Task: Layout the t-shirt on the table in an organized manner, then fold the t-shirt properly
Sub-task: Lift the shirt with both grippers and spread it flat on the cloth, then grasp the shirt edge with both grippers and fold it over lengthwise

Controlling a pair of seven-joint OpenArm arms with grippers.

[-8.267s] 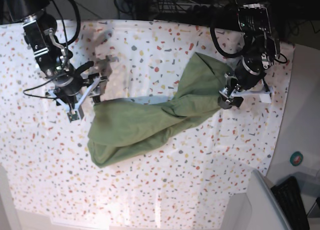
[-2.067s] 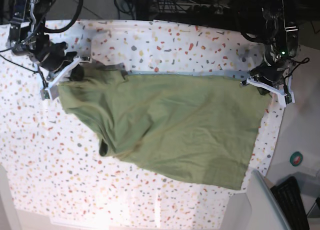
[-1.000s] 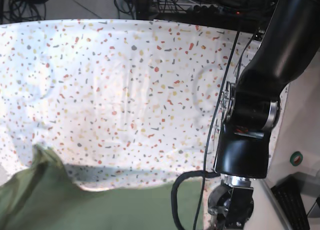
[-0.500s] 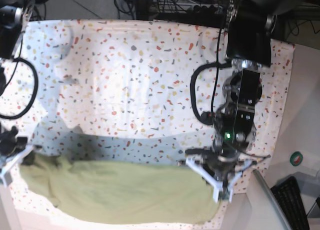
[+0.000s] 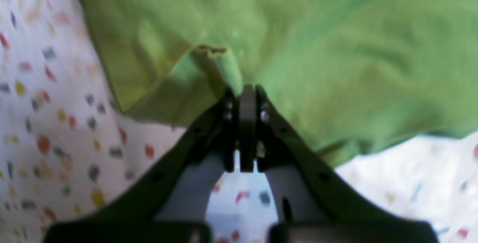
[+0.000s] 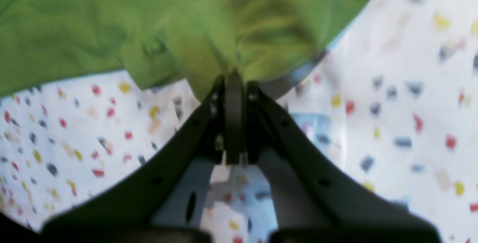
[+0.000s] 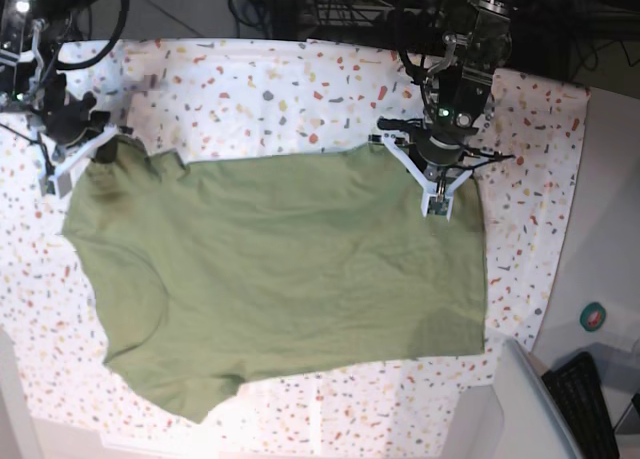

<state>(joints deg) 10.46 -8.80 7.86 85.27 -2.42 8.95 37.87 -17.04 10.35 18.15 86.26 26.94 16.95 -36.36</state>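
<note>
On table (image 7: pixel 300 79), t-shirt (image 7: pixel 290 269) spread flat, lengthwise left-right

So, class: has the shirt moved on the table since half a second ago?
Yes. The shirt has moved up from the table's near edge and now lies spread out.

I see bare table (image 7: pixel 280 89) along the frame's top; the t-shirt (image 7: pixel 280 279) covers the middle.

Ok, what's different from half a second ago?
The shirt went from a bunched strip at the near edge of the table to lying spread nearly flat across the middle. Both arms swung back toward the far side, carrying its far edge. Unchanged: the left gripper and right gripper stay shut on the shirt.
</note>
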